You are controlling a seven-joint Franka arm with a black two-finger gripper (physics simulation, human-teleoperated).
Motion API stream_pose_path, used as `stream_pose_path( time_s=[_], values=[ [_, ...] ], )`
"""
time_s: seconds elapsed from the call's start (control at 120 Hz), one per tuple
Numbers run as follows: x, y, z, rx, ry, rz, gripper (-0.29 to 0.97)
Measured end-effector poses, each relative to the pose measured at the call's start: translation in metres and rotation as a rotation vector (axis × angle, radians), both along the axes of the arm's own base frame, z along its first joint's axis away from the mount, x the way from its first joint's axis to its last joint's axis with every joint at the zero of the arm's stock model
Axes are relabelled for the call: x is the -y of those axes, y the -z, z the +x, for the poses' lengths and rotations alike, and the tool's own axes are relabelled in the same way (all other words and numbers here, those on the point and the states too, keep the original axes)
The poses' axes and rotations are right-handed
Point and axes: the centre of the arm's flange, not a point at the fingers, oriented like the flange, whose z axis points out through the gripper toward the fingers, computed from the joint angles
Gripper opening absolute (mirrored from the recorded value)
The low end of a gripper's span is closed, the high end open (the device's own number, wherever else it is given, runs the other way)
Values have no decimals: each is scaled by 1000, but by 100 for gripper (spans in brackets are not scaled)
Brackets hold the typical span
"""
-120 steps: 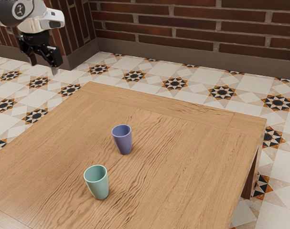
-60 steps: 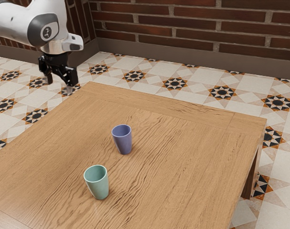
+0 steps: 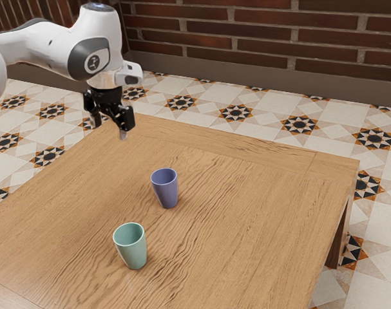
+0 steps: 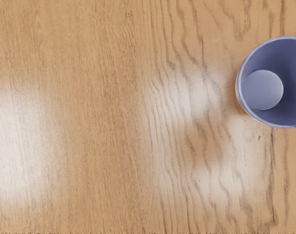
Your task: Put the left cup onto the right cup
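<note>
Wooden table (image 3: 259, 212), two upright cups, gripper (image 3: 109, 127) above its far edge, fingers spread and empty.
Purple cup (image 3: 164, 187) stands nearer, down and toward the exterior view's right from the gripper; teal cup (image 3: 130, 245) sits beyond it, well apart (which one counts as "left" is unclear from here).

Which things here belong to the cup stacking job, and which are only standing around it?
For the job:
- purple cup
- green cup
- gripper, open, holding nothing

Only surroundings:
- wooden table, which bears both cups
- tiled floor
- brick wall
</note>
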Motion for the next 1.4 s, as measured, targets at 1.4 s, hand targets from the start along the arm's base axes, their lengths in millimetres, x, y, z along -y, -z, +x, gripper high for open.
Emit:
stream_pose_path(
  time_s=[1.4],
  values=[
    [14, 127, 52, -17, -123, -91, 68]
  ],
)
